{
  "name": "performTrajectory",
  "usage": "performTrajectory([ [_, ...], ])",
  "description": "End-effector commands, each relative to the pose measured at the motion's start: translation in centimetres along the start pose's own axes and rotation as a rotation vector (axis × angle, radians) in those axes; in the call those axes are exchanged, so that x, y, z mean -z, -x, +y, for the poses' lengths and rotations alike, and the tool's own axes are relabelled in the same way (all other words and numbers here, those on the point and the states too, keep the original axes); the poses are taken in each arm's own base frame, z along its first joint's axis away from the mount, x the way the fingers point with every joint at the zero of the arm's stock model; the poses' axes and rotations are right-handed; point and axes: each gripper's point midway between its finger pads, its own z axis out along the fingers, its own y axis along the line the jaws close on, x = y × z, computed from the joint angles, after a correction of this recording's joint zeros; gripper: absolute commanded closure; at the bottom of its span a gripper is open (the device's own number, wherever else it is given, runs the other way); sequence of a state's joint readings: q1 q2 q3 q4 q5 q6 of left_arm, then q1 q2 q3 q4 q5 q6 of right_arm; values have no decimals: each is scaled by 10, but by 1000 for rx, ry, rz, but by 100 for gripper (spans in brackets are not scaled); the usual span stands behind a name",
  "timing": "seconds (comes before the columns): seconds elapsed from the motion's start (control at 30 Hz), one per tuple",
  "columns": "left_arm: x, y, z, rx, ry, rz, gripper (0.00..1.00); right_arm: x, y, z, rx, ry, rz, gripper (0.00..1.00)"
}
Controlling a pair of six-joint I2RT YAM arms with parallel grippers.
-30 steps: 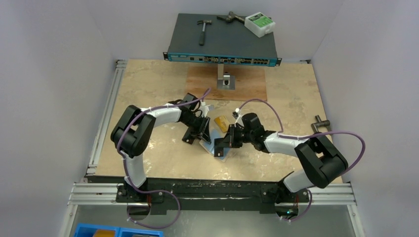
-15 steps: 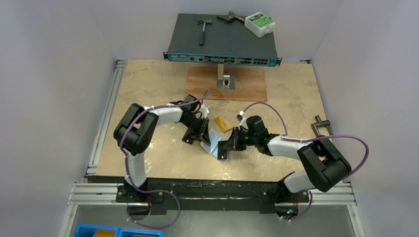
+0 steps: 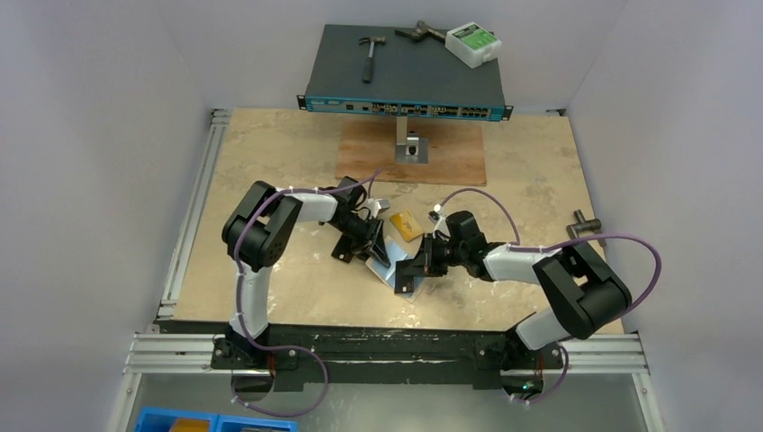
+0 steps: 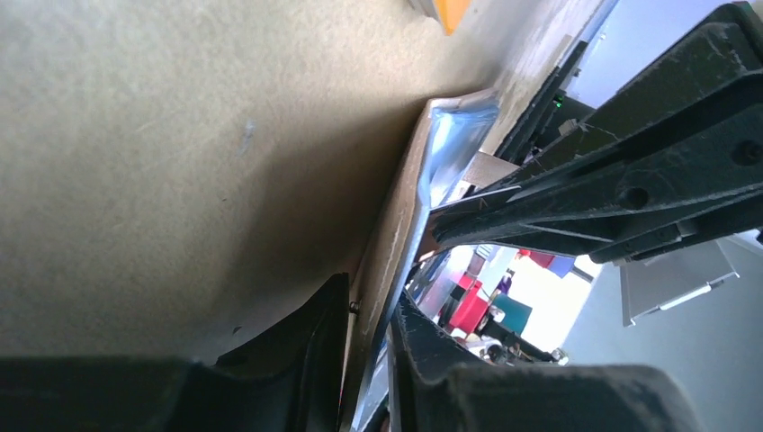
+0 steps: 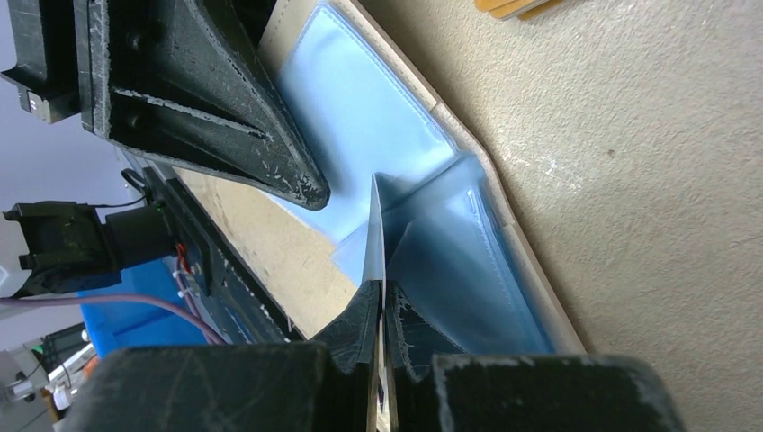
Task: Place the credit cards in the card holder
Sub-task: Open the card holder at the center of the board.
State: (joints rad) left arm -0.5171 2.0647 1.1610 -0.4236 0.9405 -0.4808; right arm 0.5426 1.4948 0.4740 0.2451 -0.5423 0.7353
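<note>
Both arms meet mid-desk (image 3: 270, 153). Left gripper (image 3: 360, 249) and right gripper (image 3: 408, 273) close in on the open card holder (image 3: 384, 256) from either side. Orange-yellow card (image 3: 405, 224) lies flat just behind it.

Pale grey walls (image 3: 90, 135) close in three sides. The bench (image 3: 270, 144) has a beige, marbled top with metal rails (image 3: 193, 207) along its left and near edges. A brown board (image 3: 450, 157) lies at the far middle, and behind it a dark flat box (image 3: 405, 76) carries a hammer (image 3: 370, 52). A blue bin (image 3: 180, 421) sits at the near left corner.
</note>
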Motion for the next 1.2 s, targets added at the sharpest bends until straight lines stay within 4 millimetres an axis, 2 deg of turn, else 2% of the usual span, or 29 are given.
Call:
performTrajectory([
  [0.0,-2,3,-12,-10,-103,29,82,-3,-3,-14,22,-51,8,100],
  [0.1,-2,5,-16,-12,-164,33,100,-2,-5,-16,21,-52,6,100],
  [0.23,10,11,-24,-66,-156,-27,100,2,-2,-10,40,-34,-21,100],
  [0.4,40,19,-52,-143,-158,-171,100,13,14,1,84,-29,-101,100],
  [0.5,49,19,-44,-107,-88,-263,100,20,27,8,95,-32,-160,100],
  [0.7,31,21,-15,-3,-66,-239,99,20,36,12,91,-40,-178,100],
  [0.87,19,25,3,13,-46,-209,89,12,41,7,79,-71,-167,100],
  [0.93,18,25,4,8,-54,-197,74,10,38,2,75,-88,-150,100],
  [1.03,16,27,2,-1,-78,-182,58,8,36,-5,75,-111,-139,100],
  [1.17,11,27,-3,16,-138,-122,54,9,32,-11,82,-140,-127,100],
])
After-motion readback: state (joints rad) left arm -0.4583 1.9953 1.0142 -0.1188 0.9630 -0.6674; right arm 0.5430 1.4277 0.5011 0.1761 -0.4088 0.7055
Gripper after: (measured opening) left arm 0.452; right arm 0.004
